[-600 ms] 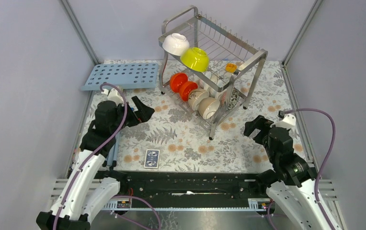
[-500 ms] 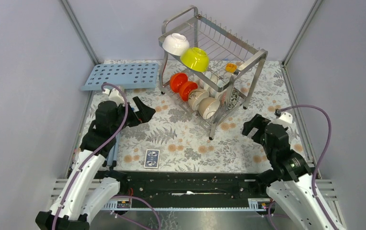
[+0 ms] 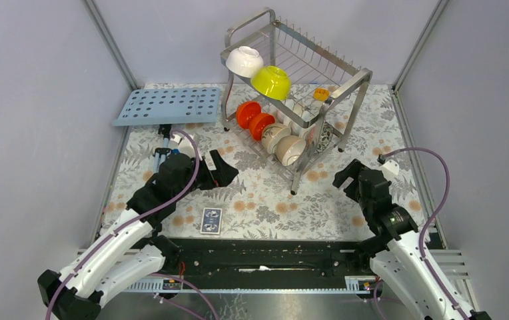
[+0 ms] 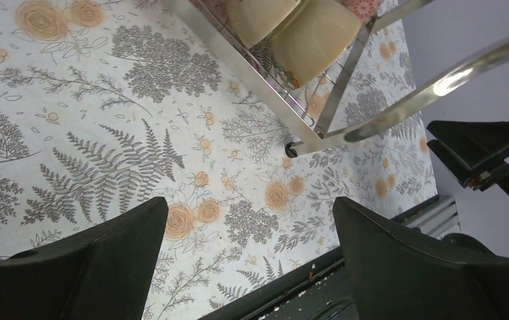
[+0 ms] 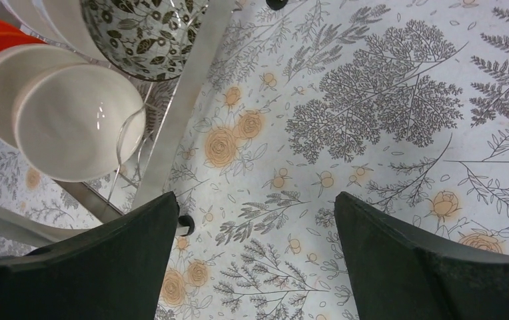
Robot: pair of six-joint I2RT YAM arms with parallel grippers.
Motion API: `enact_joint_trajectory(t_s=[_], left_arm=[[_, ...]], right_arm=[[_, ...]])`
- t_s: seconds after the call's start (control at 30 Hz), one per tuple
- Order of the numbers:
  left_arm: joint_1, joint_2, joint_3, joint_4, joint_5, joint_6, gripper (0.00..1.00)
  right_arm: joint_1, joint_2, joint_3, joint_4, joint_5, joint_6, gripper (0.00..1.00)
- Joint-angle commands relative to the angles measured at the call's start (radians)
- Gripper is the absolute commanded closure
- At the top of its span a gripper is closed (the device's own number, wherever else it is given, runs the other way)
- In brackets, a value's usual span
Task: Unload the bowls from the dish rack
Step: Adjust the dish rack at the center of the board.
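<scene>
Since half a second back, left gripper (image 3: 224, 167) has travelled right and a touch nearer the arm bases: it was over the left margin of the table (image 3: 252, 207), now sits over mid-table, closer to the near-left side of the dish rack (image 3: 364, 85), still apart from it. Left forearm has swung out from the table's left edge and now lies low on a diagonal. Right gripper (image 3: 345, 175) has crept slightly left toward the rack's near corner post; its wrist and forearm have followed inward.
</scene>
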Motion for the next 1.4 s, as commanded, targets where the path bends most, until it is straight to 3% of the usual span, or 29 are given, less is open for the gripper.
enact_joint_trajectory(t_s=[0.0, 0.33, 0.53, 0.83, 1.03, 1.37], left_arm=[[-0.003, -0.034, -0.014, 0.065, -0.060, -0.042, 0.01], [-0.003, -0.053, -0.104, 0.166, -0.028, -0.085, 0.01], [-0.003, -0.015, -0.110, 0.208, 0.009, -0.103, 0.01], [-0.003, -0.038, -0.113, 0.190, -0.011, -0.100, 0.01], [-0.003, -0.043, -0.112, 0.173, -0.016, -0.096, 0.01], [-0.003, -0.076, -0.112, 0.127, -0.052, -0.078, 0.01]], right_arm=[[-0.061, -0.022, -0.047, 0.068, -0.084, 0.023, 0.09], [-0.078, -0.143, -0.132, 0.274, -0.571, -0.168, 0.15], [-0.076, -0.073, -0.146, 0.466, -0.742, -0.161, 0.20], [-0.051, 0.024, -0.178, 0.718, -0.740, -0.122, 0.27], [0.011, 0.152, -0.170, 0.850, -0.702, -0.100, 0.37], [0.132, 0.273, -0.132, 0.870, -0.493, -0.105, 0.48]])
